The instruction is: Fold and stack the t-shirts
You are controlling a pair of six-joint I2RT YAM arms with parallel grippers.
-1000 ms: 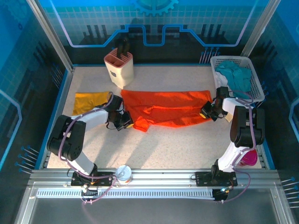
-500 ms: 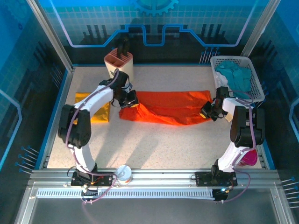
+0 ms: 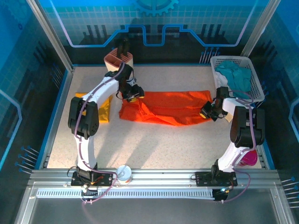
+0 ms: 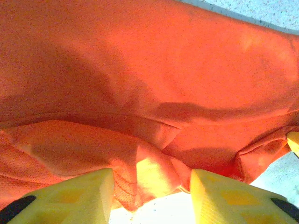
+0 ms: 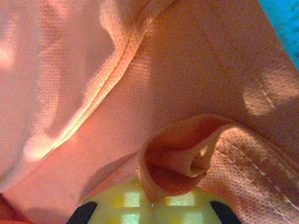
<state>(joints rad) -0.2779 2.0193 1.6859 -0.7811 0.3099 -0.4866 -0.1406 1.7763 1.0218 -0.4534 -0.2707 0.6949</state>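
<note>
The orange-red t-shirt [image 3: 168, 107] lies stretched across the middle of the table, its left end folded over into a bunch. My left gripper [image 3: 133, 95] hovers over that folded left end. In the left wrist view its yellow fingers [image 4: 70, 196] stand apart, and a loose fold of the orange-red t-shirt [image 4: 149, 93] lies between them, not pinched. My right gripper [image 3: 208, 112] is shut on the shirt's right edge, where a rolled hem of the cloth [image 5: 182, 158] is clamped. The mustard-yellow t-shirt [image 3: 103, 110] lies at the left, partly hidden by the left arm.
A white basket [image 3: 252, 74] with teal and white cloths stands at the back right. A pink-topped holder [image 3: 117, 59] stands at the back, just behind the left arm. A small can [image 3: 124, 172] sits at the near edge, and a pink object [image 3: 250, 158] sits by the right arm's base.
My left gripper carried the shirt's left end from the near side toward the back, folding it over, then opened and let it go. The right arm has not moved.
</note>
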